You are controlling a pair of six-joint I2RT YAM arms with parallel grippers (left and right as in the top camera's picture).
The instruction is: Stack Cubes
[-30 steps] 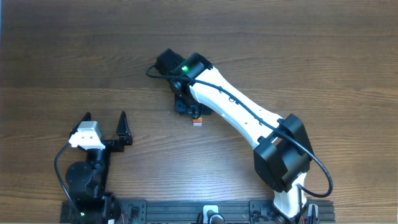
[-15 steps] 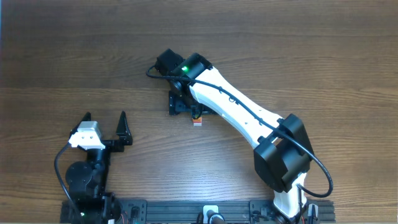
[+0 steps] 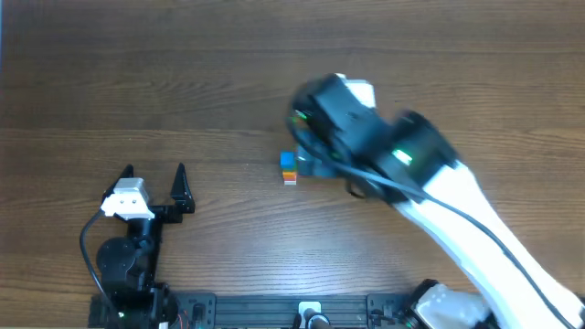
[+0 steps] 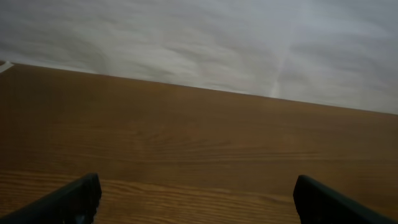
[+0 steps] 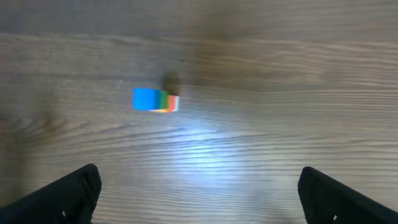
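Top view: a small stack of coloured cubes [image 3: 289, 169] stands near the middle of the brown wooden table [image 3: 137, 73]. The blue cube [image 3: 289, 161] is on top, w/ a green one right under it & a bit of red and white lower down. Nothing is touching the stack. The white and black right arm [image 3: 439, 192] comes in from the bottom right corner. Its blurry black end is just beside the stack, on the stack's right in this view.

Right wrist view: the right gripper [image 5: 198, 180] has its 2 black fingers [image 5: 74, 193] spread wide apart & holds nothing. The stack is well away from them, on bare wood. From here the blue top shows, w/ thin bits of green, orange & red at one side.

The left arm [image 3: 128, 247] is tucked in at the bottom left of the top view, well apart from the stack. The left gripper [image 3: 154, 174] is spread wide too, w/ nothing btw its fingers. Left wrist view: its 2 dark fingertips [image 4: 68, 199] sit far apart over bare wood, & a pale grey wall [image 4: 199, 43] is past the table's far edge.
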